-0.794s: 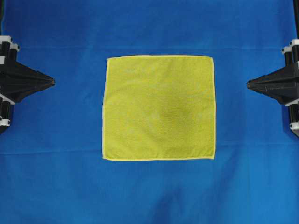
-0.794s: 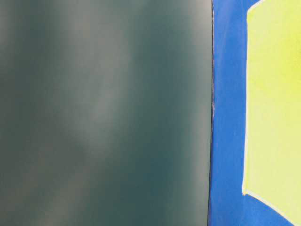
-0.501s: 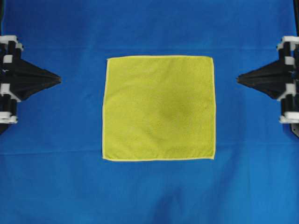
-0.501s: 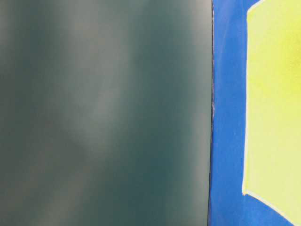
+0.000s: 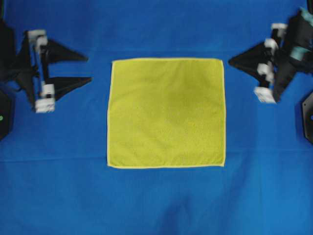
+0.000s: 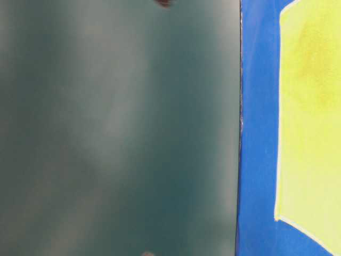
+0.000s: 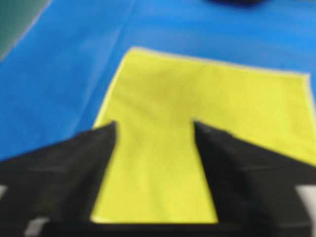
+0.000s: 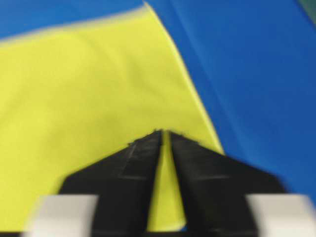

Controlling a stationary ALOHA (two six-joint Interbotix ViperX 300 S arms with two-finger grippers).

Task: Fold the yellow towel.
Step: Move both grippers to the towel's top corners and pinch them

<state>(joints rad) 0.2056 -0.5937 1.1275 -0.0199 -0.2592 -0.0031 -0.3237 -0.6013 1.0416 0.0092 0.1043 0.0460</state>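
Yellow towel (image 5: pixel 166 113) flat on blue cloth (image 5: pixel 156 200), left gripper (image 5: pixel 89 69) fingers wide, right gripper (image 8: pixel 164 132) fingers nearly touching

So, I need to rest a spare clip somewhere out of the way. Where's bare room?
Bare blue cloth spans the strip below the yellow towel and the strip above it. Crowded: beside the towel's upper corners, where the left gripper and right gripper hover.

Both arms are matte black, each hand, the left hand (image 5: pixel 80 68) and the right hand (image 5: pixel 237 62), ending in two tapering wedge-shaped black fingers (image 7: pixel 81 163) with small white blocks behind them.
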